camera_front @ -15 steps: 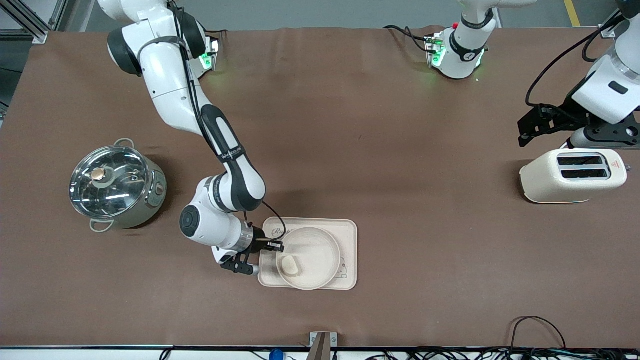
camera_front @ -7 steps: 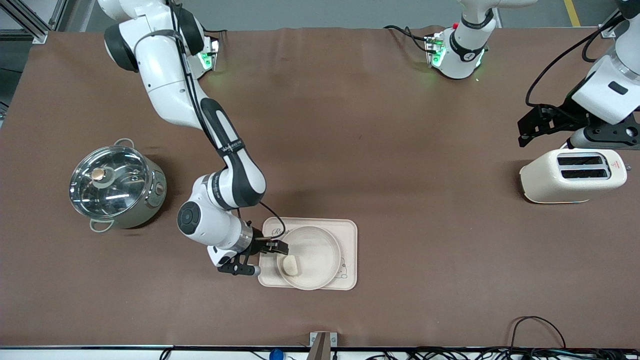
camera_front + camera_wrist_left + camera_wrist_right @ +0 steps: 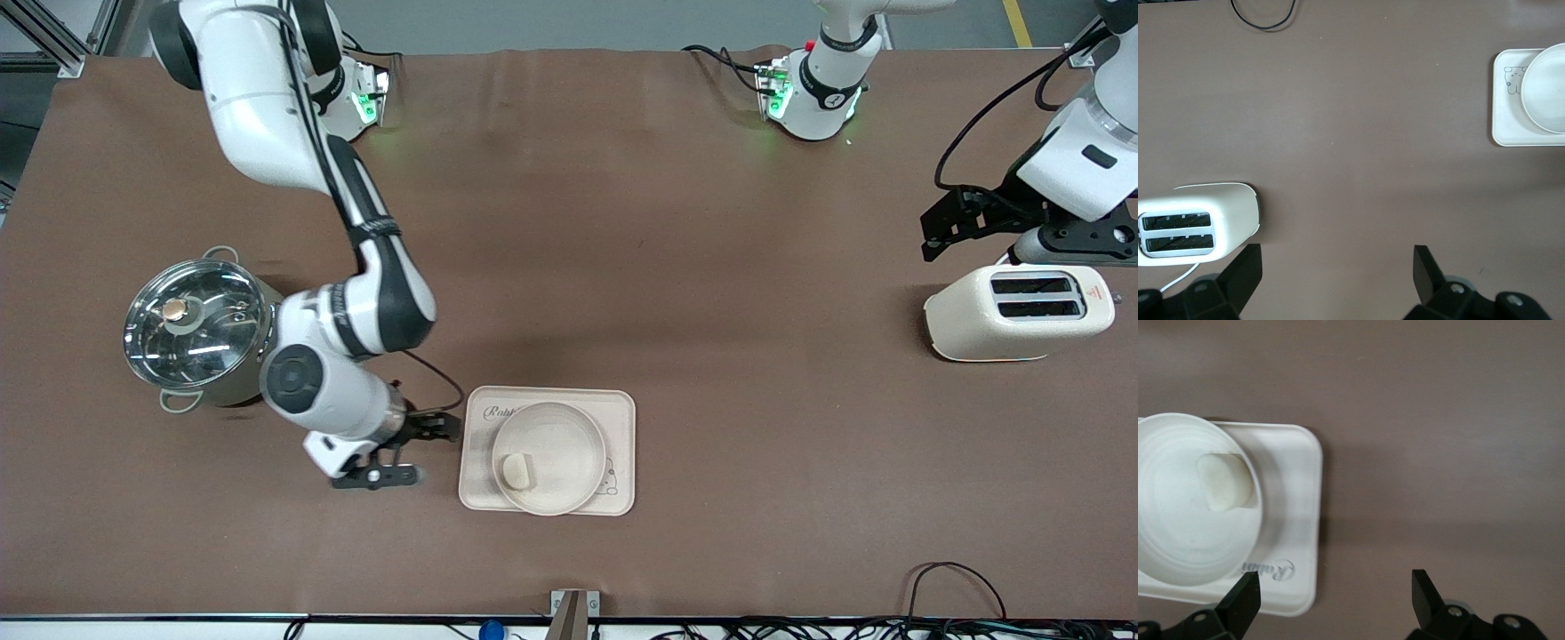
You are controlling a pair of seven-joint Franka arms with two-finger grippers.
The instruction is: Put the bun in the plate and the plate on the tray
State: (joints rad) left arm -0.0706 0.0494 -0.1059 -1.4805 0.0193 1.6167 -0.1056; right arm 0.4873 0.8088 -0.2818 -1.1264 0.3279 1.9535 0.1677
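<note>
The bun [image 3: 516,469] lies in the plate [image 3: 569,427], and the plate sits on the tray [image 3: 621,418]. My right end effector [image 3: 425,450] hangs spread and empty over the bench [image 3: 622,222] just beside the tray, toward the pot [image 3: 203,331]. My left end effector [image 3: 944,229] waits spread above the toaster [image 3: 1019,312].

Bun [image 3: 516,469] in plate [image 3: 569,425] on tray [image 3: 622,409].

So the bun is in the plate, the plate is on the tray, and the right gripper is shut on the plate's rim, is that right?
Not quite. The bun is in the plate and the plate is on the tray, but the right gripper is open and empty, over bare table beside the tray. The front view shows it.
</note>
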